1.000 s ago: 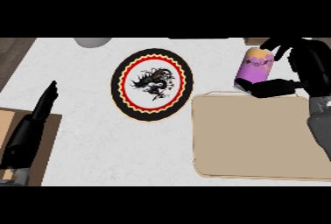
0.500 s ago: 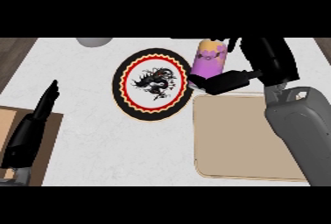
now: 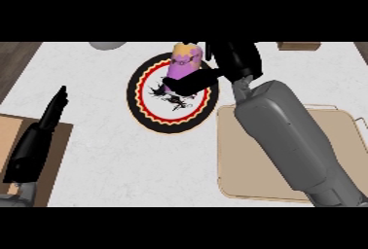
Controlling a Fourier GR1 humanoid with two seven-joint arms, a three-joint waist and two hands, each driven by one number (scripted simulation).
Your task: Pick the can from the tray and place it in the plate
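— Purple can point(image 3: 183, 64): where is it?
— Over the plate point(image 3: 147, 114), clasped by the right hand point(image 3: 229, 65), beside the tan tray point(image 3: 237, 180).
— Left hand point(image 3: 43, 131)?
— Fingers straight, resting at the counter point(image 3: 129, 165) edge.

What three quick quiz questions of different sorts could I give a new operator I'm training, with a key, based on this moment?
1. True or false: the can stands on the tray.
2. Which hand holds the can: (a) left hand, (b) right hand?
3. Fill in: the can is over the ___.

Key: 1 false; 2 b; 3 plate.
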